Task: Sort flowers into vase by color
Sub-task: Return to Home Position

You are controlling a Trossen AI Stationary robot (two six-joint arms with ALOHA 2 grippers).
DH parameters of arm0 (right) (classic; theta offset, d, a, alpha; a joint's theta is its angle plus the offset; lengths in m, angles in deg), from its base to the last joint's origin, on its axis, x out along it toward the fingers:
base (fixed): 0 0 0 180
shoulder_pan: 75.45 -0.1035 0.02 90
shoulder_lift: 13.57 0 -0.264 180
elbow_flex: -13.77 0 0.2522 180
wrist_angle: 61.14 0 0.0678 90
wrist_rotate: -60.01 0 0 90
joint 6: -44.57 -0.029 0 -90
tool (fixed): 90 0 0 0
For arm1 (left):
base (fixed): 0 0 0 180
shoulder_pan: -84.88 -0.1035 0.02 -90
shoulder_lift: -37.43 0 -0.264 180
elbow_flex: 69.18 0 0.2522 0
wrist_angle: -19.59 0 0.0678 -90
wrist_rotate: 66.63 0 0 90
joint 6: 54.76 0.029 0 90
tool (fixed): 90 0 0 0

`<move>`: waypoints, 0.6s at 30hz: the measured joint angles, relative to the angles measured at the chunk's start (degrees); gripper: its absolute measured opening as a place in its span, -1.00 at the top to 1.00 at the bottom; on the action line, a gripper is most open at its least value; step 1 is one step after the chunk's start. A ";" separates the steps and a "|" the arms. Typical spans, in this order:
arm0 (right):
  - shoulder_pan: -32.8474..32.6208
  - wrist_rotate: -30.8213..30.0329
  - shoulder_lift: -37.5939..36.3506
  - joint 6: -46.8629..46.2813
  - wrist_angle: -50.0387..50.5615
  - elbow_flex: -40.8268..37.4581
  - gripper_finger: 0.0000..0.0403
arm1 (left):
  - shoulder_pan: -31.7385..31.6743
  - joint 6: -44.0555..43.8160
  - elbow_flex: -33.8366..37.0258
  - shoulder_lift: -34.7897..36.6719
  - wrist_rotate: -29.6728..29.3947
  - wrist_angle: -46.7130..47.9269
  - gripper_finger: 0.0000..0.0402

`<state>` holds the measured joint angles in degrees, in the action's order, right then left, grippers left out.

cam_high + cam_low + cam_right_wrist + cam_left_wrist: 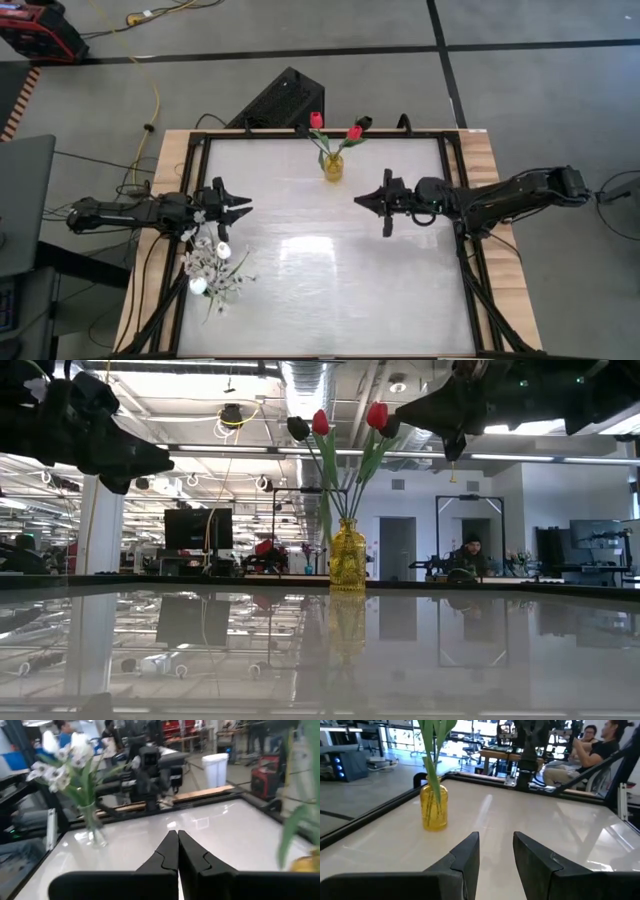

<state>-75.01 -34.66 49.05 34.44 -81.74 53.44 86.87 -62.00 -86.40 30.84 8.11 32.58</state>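
**Sorting appears complete; both arms empty and clear of the vases**

High view. The red tulips (pixel 336 127) stand in the yellow vase (pixel 332 167) at the far edge of the table (pixel 340 300). The white flowers (pixel 212 268) are bunched at the left side, just beside the left arm. No loose stem lies on the table. The left gripper (pixel 243 206) and right gripper (pixel 360 201) face each other across the middle, well apart.

Low view. Both grippers hang high above the surface. The yellow vase is upright between them.

Left wrist view. The jaws stand narrowly apart with nothing between them. The yellow vase is ahead and to one side.

Right wrist view. The jaws are pressed together on nothing. The transparent vase (pixel 94 827) stands upright with the white flowers in it, and the left arm is behind it.

Assessment. The colours look sorted, so the step in hand is judged to be the retreat to rest. The next move calls for each arm to draw straight back. The left arm needs care, since its path runs close to the white blooms.
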 joint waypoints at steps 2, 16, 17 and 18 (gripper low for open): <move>-1.18 -0.21 2.21 -0.39 -1.70 0.00 0.88 | 0.00 -0.06 0.00 0.00 0.14 -0.02 0.47; -1.45 -5.94 -2.13 -3.05 -5.36 -12.97 0.88 | 0.02 -0.98 2.82 0.00 4.95 -3.09 0.47; -0.97 -6.01 -4.15 -3.51 -7.06 -15.19 0.88 | 0.02 -0.93 2.82 -0.02 4.94 -2.84 0.47; -0.63 -5.99 -5.93 -3.80 -8.58 -17.37 0.88 | 0.02 -0.74 2.82 -0.02 4.93 -2.85 0.47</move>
<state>-75.64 -40.65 43.12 30.63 -90.32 36.07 86.90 -62.75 -83.59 30.82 13.04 29.73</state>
